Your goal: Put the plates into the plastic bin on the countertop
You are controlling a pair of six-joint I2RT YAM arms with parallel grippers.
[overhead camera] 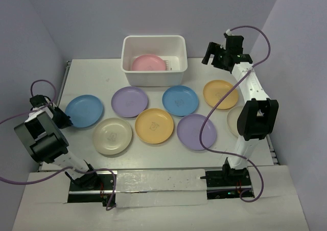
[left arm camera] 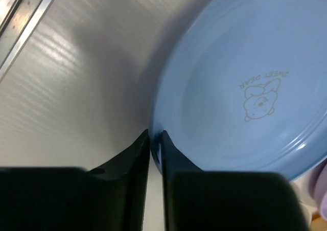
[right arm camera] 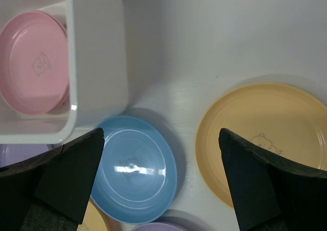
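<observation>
White countertop [left arm camera: 76, 88] bears a "SWEET DEAR" blue plate [left arm camera: 245, 62], rim in left pincer [left arm camera: 155, 140]

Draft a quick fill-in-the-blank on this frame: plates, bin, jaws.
1. The plastic bin holds one plate, coloured ____.
2. The left gripper pinches the rim of the leftmost plate, which is ____.
3. The right gripper hangs over the countertop with its jaws ____.
Missing words: pink; blue; open.

The plastic bin [overhead camera: 153, 77] stands at the back of the countertop [overhead camera: 92, 67] with one plate [overhead camera: 147, 63] inside (nearer its left end), the other plates [overhead camera: 154, 125] spread in two loose rows before it.
</observation>
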